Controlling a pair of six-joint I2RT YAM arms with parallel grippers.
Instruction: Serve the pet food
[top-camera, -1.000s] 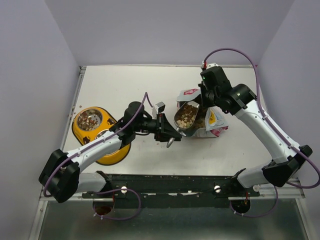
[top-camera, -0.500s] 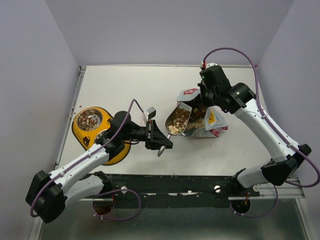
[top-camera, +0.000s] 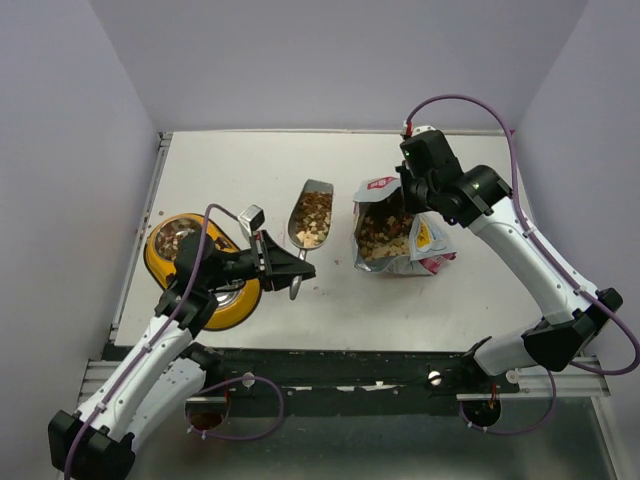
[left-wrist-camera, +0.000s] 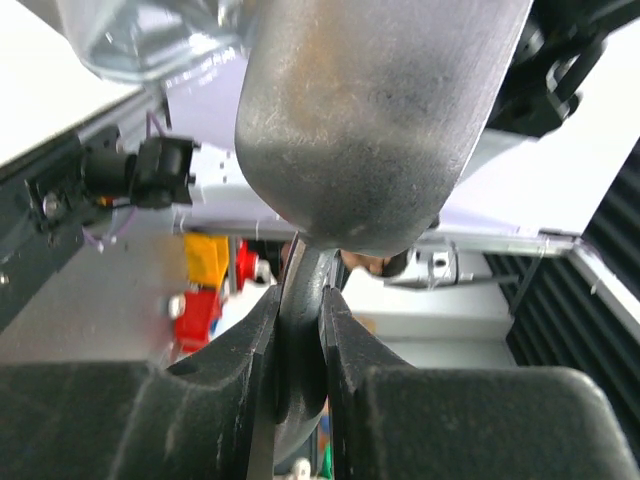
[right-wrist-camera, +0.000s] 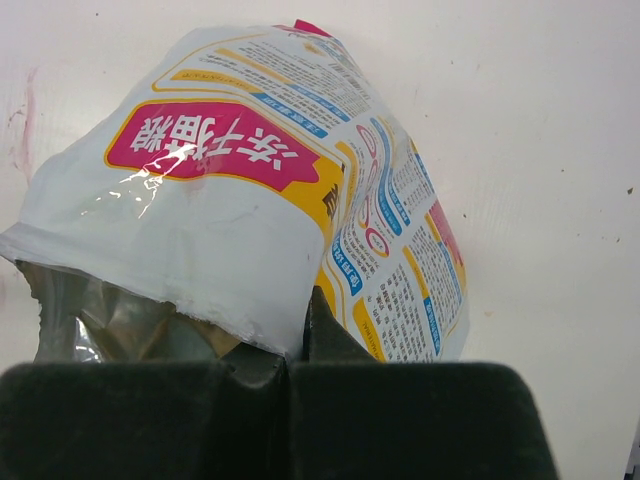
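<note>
**A:** Near the middle of the overhead frame, what does the left pincer (top-camera: 292, 272) have?

**B:** It is clamped narrowly on the handle of the silver scoop (top-camera: 311, 214). The wrist view shows both fingers (left-wrist-camera: 225, 350) pressed against the thin handle. The scoop's grey underside fills the upper part of that frame.

**A:** And the pet food (top-camera: 314, 208)?

**B:** A heap of it lies in the scoop, brown and reddish pellets. The scoop's mouth points toward the upper edge of the frame. More shows inside the open bag (top-camera: 425, 240), right of centre, and some in the upper-left bowl of the yellow feeder (top-camera: 155, 262) at the left.

**A:** Where does the scoop sit among them?

**B:** Between feeder and bag, apart from both. It looks lifted clear of the table (top-camera: 250, 170), though the overhead view does not settle that.

**A:** The right pincer (top-camera: 403, 205)?

**B:** Closed tight on the bag's rim, at the upper right of the opening. Its wrist camera shows the fingers pinching the white edge low in the frame. The bag's printed side, with its pink label, spreads above them on the table.
</note>
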